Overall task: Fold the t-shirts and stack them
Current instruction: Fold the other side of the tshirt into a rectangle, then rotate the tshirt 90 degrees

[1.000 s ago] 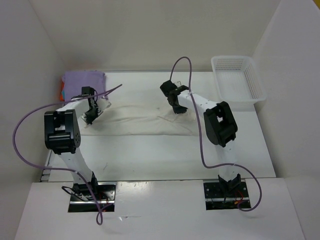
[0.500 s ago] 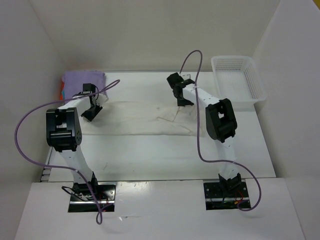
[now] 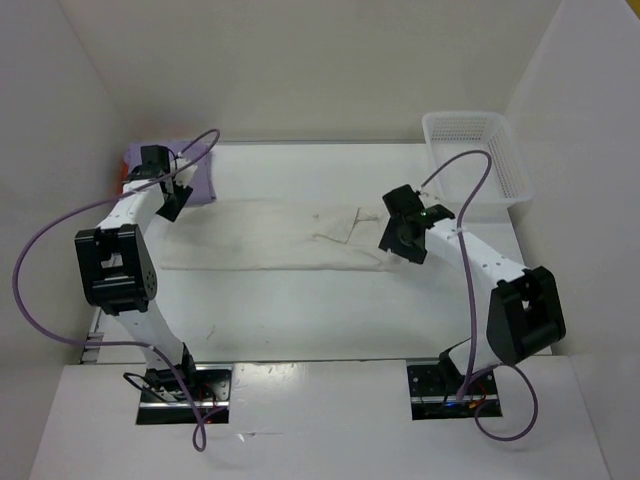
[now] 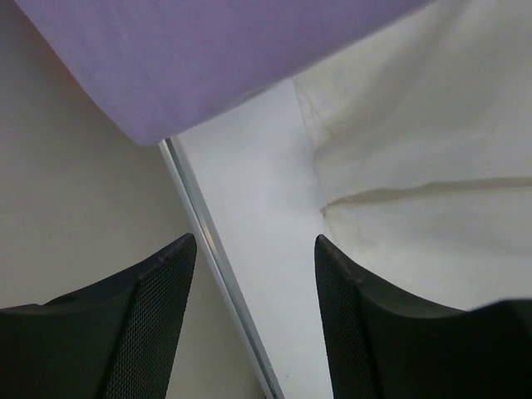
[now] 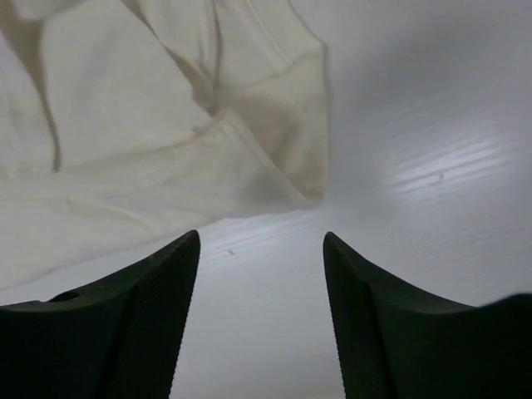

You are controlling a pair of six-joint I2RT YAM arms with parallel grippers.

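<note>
An off-white t-shirt (image 3: 270,235) lies flat as a long folded strip across the middle of the table, also seen as off-white t-shirt (image 5: 150,125) and off-white t-shirt (image 4: 416,166). A folded lavender t-shirt (image 3: 200,170) tops a pile at the back left, with an orange edge (image 3: 123,180) under it; the lavender t-shirt (image 4: 216,58) fills the top of the left wrist view. My left gripper (image 3: 170,205) (image 4: 253,249) is open and empty between the pile and the strip's left end. My right gripper (image 3: 400,240) (image 5: 262,241) is open and empty just off the strip's right end.
A white mesh basket (image 3: 478,160) stands at the back right corner. White walls close in the table on three sides. The table's left edge rail (image 4: 212,274) runs under my left gripper. Purple cables loop over both arms.
Both grippers have let go of the off-white t-shirt and opened. The left one drew back toward the pile; the right one swung right and nearer, off the cloth's end.
</note>
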